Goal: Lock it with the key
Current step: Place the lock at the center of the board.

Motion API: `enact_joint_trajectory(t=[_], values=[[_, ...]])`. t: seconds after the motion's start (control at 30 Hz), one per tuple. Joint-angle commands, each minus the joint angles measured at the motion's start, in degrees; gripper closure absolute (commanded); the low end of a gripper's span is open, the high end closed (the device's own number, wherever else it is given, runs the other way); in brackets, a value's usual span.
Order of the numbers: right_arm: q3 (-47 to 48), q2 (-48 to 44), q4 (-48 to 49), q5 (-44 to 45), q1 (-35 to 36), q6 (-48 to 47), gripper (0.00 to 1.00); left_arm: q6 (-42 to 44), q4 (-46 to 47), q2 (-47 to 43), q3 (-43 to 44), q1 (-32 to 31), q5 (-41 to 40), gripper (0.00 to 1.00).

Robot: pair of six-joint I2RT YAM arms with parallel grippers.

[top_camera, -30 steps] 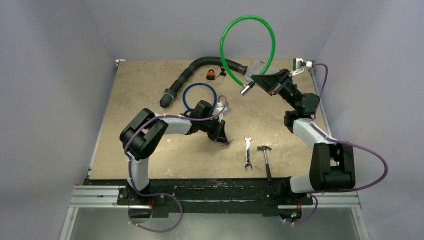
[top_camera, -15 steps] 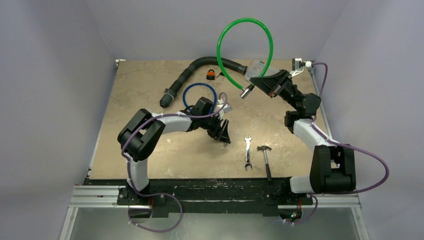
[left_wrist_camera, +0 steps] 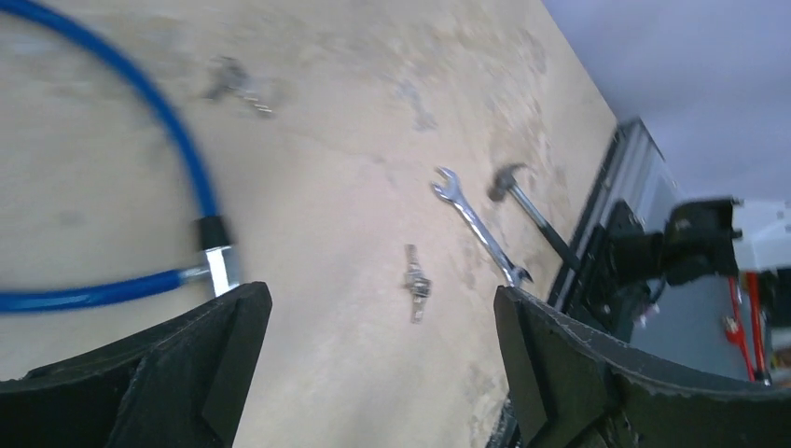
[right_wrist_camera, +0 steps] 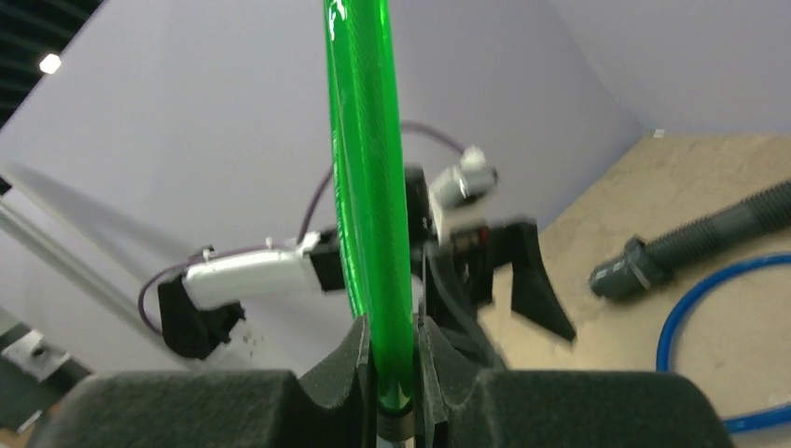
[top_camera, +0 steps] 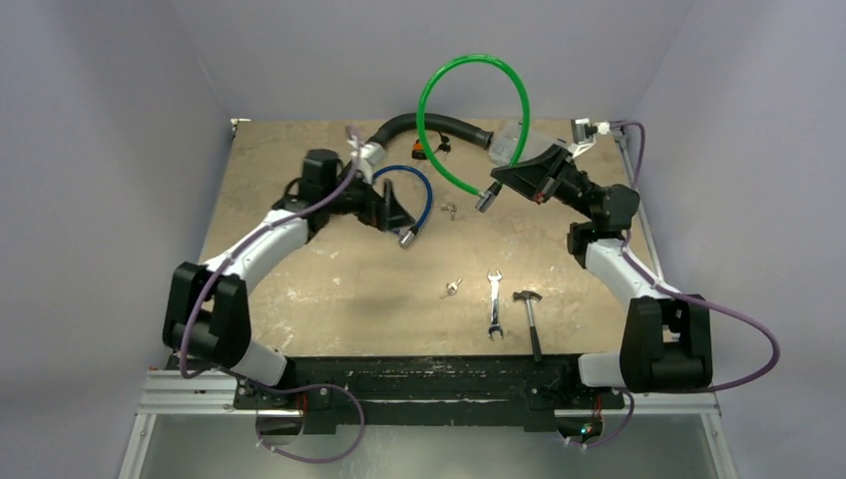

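1. the left gripper (left_wrist_camera: 380,303) is hovering over the middle-left of the table (top_camera: 299,289), its jaws standing wide apart and gripping nothing.
2. the blue cable lock (left_wrist_camera: 177,159) is lying on the table under that gripper, its metal end (left_wrist_camera: 220,268) showing just beside one finger; i cannot tell whether they are touching.
3. the key (top_camera: 454,286) is lying flat on the table toward the near middle, just beside the head of the wrench (top_camera: 494,304) and well apart from both grippers.
4. the right gripper (right_wrist_camera: 392,341) is pinching the green cable lock (right_wrist_camera: 368,140) near one end, jaws closed down narrow on the cable, and is holding it off the table so that the loop is arching up over the far side.
5. a second small bunch of keys (top_camera: 451,210) is lying between the blue loop and the low end of the green lock.
6. a black corrugated hose (top_camera: 399,127) is lying along the far edge, with a small orange item (top_camera: 420,151) near it.
7. the hammer (top_camera: 531,317) is lying just right of the wrench, near the front edge.
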Motion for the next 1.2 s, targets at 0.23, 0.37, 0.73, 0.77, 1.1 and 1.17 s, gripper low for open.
enact_joint_trajectory(t=[0.23,0.37,0.73,0.77,1.1,1.17], values=[[7.41,0.14,-47.78,-4.21,16.80,-43.64,1.00,-13.86,10.12,-10.70,-3.56,22.52,2.41,0.00],[10.09,3.77,-62.92,-0.07,23.67,-57.53,1.00,-14.54,10.73,-10.51,-3.83,23.54,2.16,0.00],[11.82,20.12,-63.87,2.42,32.88,-61.20,1.00,-13.82,9.85,-10.60,-3.35,24.09,1.26,0.00],[12.15,21.85,-63.91,2.38,33.24,-61.14,1.00,-13.64,9.77,-10.77,-3.28,24.21,1.05,0.00],[15.18,33.49,-62.50,1.56,34.15,-56.60,1.00,-13.51,10.07,-10.76,-3.17,24.69,0.88,0.00],[15.27,34.70,-62.17,1.53,34.14,-55.55,0.99,-13.55,10.22,-10.60,-3.10,24.70,0.91,0.00]])
